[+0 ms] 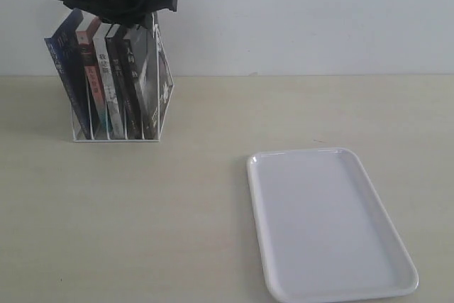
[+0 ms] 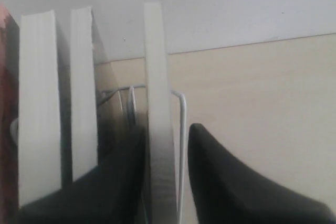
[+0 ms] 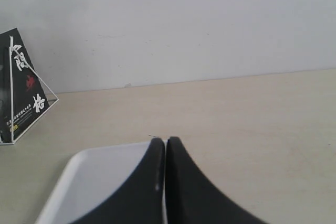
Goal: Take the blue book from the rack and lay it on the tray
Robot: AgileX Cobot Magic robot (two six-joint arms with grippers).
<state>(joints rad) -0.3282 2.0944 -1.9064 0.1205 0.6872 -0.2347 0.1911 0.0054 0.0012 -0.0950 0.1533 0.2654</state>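
Note:
The white wire rack (image 1: pixel 117 135) stands at the back left and holds several upright books. The blue book (image 1: pixel 62 69) leans at its far left end; it does not show in the left wrist view. My left gripper (image 1: pixel 151 18) sits over the rack's right end. It is open (image 2: pixel 168 128), its fingers straddling the top of the rightmost black-and-grey book (image 2: pixel 157 108) and a rack wire (image 2: pixel 181 129). The white tray (image 1: pixel 326 225) lies flat at the front right, bare. My right gripper (image 3: pixel 166 140) is shut on nothing, hovering over the tray (image 3: pixel 100 177) edge.
A pink-red-spined book (image 1: pixel 91 69) stands beside the blue one, then a pale-spined book (image 1: pixel 108 83) and black ones. The rack's end book with white characters (image 3: pixel 21 87) shows in the right wrist view. A white wall runs behind the beige table (image 1: pixel 177 218).

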